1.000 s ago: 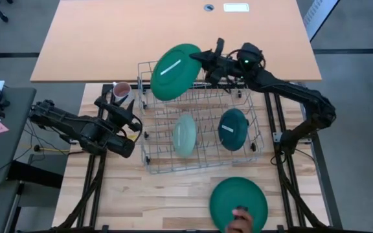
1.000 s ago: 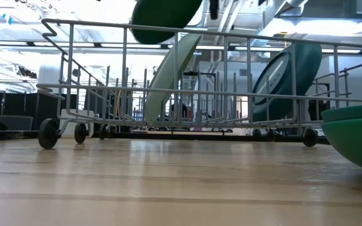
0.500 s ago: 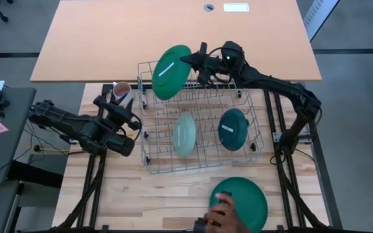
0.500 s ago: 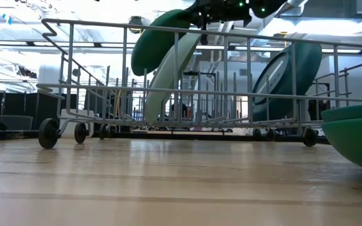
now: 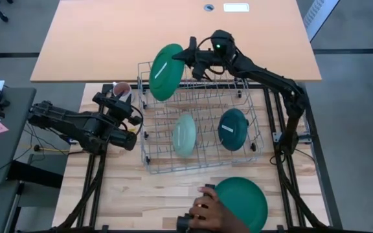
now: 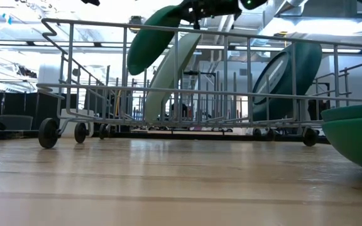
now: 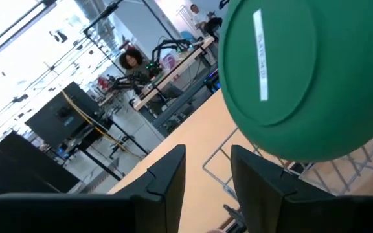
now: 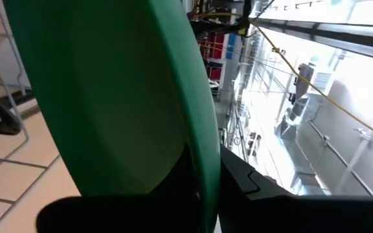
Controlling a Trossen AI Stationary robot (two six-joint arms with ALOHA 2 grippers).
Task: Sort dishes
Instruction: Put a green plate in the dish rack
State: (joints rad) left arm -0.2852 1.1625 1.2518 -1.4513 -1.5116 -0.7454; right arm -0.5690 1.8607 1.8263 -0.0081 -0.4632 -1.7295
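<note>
Dark green and glossy, a large plate is gripped by its rim in the right end effector — the fingers are clenched on the edge, as the right wrist view shows. The plate is held on edge above the far left corner of a wire dish rack, tilted, its underside with a pale label strip turned up and toward the left arm; its long axis in the high view runs from the rack's far edge down toward the left side. In the low view the plate is seen hanging at a slant over the rack's top rail.

Inside the rack two smaller plates are stood on edge: a pale mint plate near the middle and a dark teal plate toward the right side, well apart.

Another dark green plate lies flat on the wooden table near its front edge — a person's hand is at its left edge.

The left end effector is held beside the rack's left side, its fingers slightly parted with nothing between them.
</note>
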